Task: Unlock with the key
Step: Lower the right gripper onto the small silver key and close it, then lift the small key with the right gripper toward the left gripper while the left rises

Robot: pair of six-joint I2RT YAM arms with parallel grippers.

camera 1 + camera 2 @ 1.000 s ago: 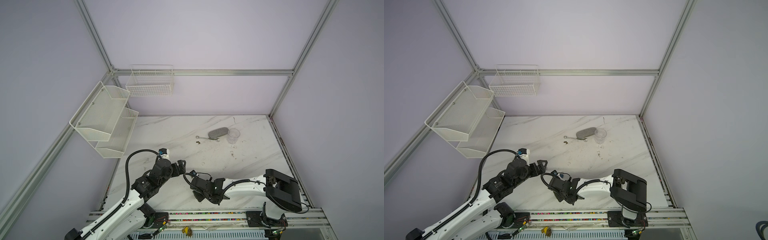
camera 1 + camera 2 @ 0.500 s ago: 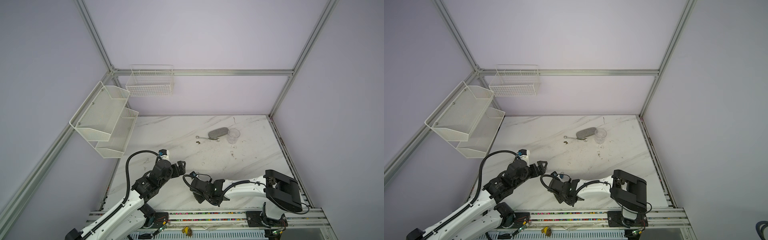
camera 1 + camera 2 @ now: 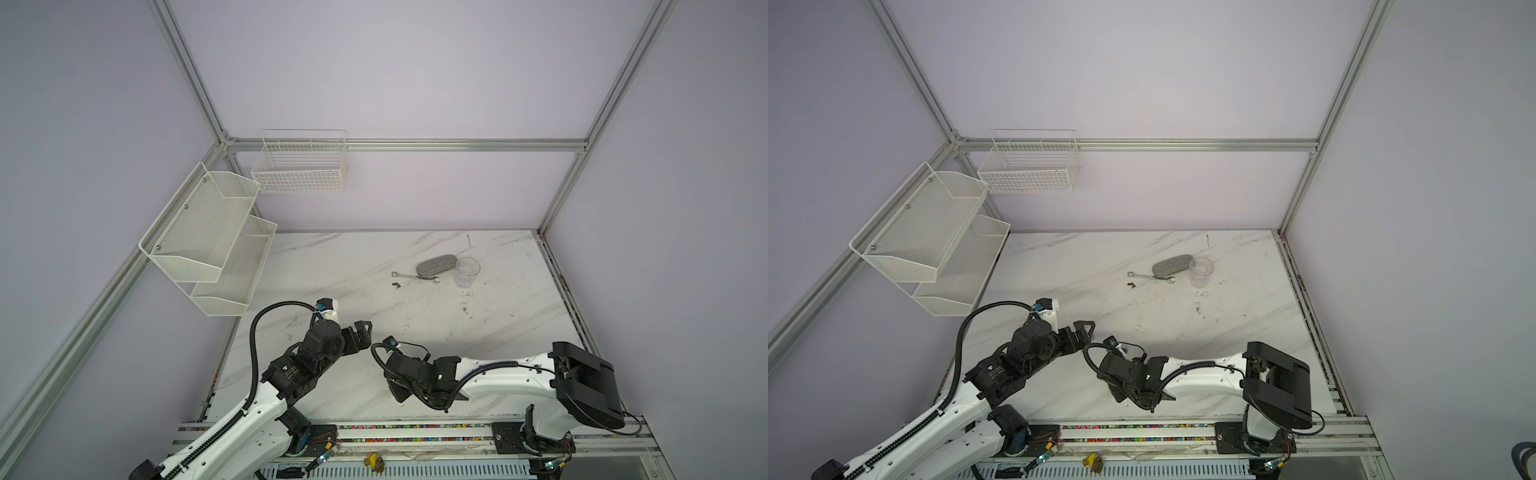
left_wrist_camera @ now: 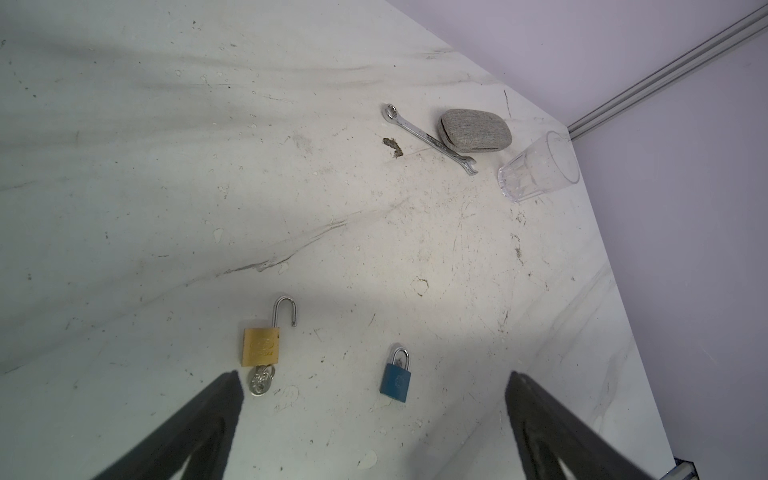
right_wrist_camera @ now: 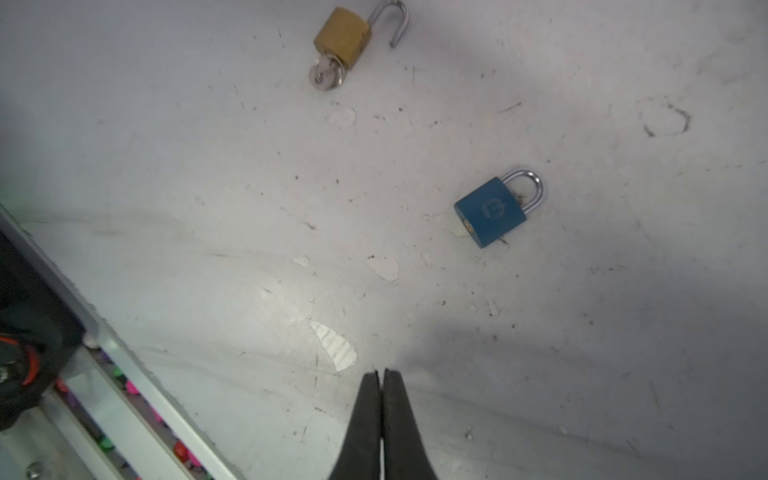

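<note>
A brass padlock (image 4: 260, 347) lies flat on the marble table with its shackle swung open. A silver key (image 4: 261, 380) sticks out of its keyhole. The right wrist view shows the same brass padlock (image 5: 343, 39) and key (image 5: 326, 77). A blue padlock (image 4: 396, 381) lies beside it with its shackle closed, and the blue padlock (image 5: 490, 212) has no key in it. My left gripper (image 4: 373, 376) hovers wide open above both locks and holds nothing. My right gripper (image 5: 381, 372) is shut and empty, short of both locks. Neither lock shows in the top views.
A wrench (image 4: 428, 139), a grey oval case (image 4: 476, 129) and a clear cup (image 4: 540, 166) sit at the far right of the table. White mesh shelves (image 3: 208, 232) and a wire basket (image 3: 301, 166) hang on the walls. The front rail (image 5: 124, 365) runs close to my right gripper.
My right gripper's jaws have come together on nothing, and that arm has risen slightly. The left arm has hardly moved.
</note>
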